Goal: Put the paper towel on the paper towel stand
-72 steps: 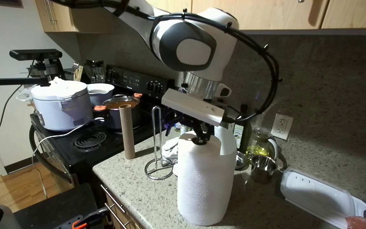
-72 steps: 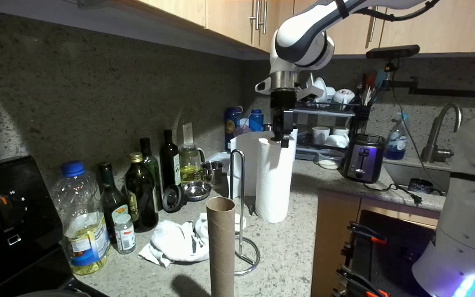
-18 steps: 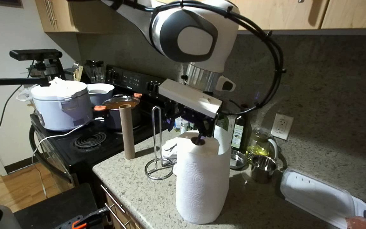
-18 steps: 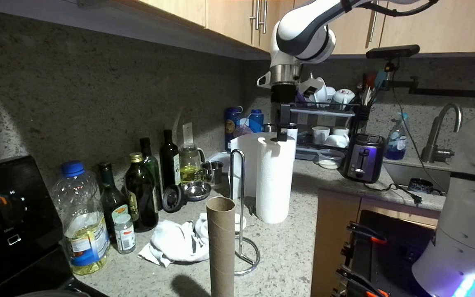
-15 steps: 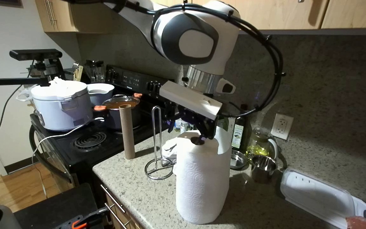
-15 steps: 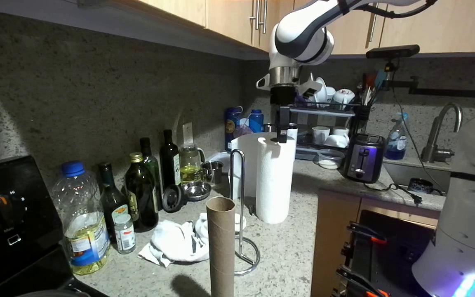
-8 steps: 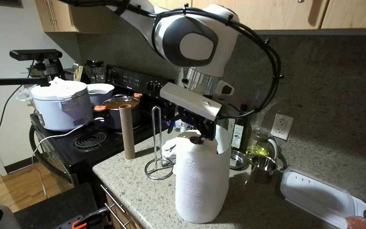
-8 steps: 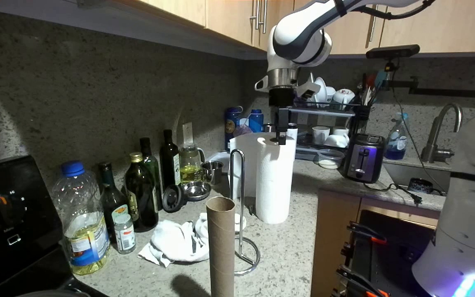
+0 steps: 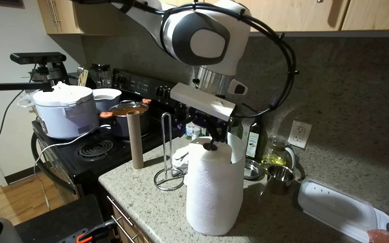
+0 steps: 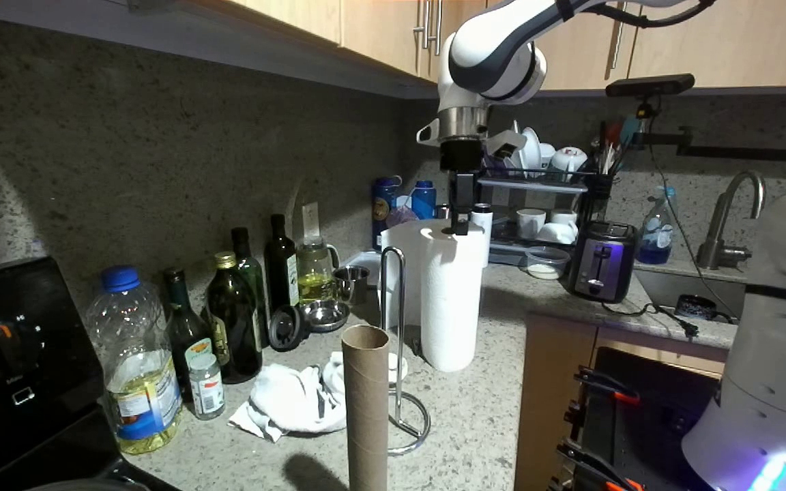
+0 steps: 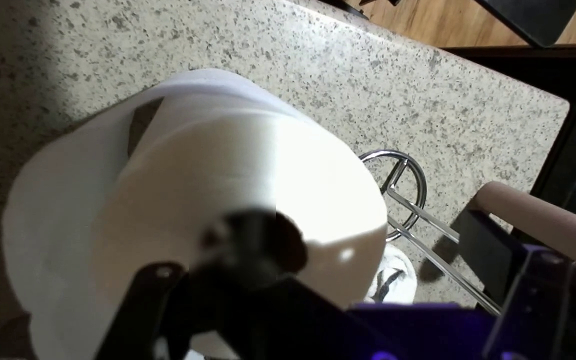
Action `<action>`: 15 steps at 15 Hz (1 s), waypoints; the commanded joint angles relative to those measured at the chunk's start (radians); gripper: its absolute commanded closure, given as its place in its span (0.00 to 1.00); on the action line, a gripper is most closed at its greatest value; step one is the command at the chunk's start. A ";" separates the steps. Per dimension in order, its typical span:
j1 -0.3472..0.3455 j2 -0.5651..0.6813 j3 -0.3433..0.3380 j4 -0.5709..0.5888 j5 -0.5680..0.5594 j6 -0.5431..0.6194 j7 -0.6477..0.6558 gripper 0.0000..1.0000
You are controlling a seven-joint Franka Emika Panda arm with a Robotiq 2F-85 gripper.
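Paper towel roll (image 9: 211, 192) stands upright on the counter (image 9: 140, 194), beside the shiny metal paper towel stand (image 9: 164, 148) and apart from it. One loose sheet (image 11: 53, 215) curls out from the roll's side. The tool (image 9: 196, 135) is spread apart at the roll's top. One finger (image 9: 218, 136) is at the hole in the middle, and the other finger (image 11: 485, 245) hangs past the roll's edge. I cannot tell how deep the one at the hole goes. A brown cardboard tube (image 10: 366, 409) stands on the stand's other side. In an exterior view, a crumpled white cloth (image 10: 297, 402) lies between the stand and the dark glass bottles (image 10: 231, 320).
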 commanded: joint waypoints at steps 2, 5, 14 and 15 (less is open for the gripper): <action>-0.003 -0.002 0.013 0.016 -0.030 -0.014 0.018 0.00; -0.005 0.001 0.011 0.017 -0.036 -0.016 0.016 0.00; -0.013 0.040 0.006 0.011 -0.035 -0.021 -0.001 0.00; -0.013 0.047 0.008 0.010 -0.040 -0.017 -0.002 0.00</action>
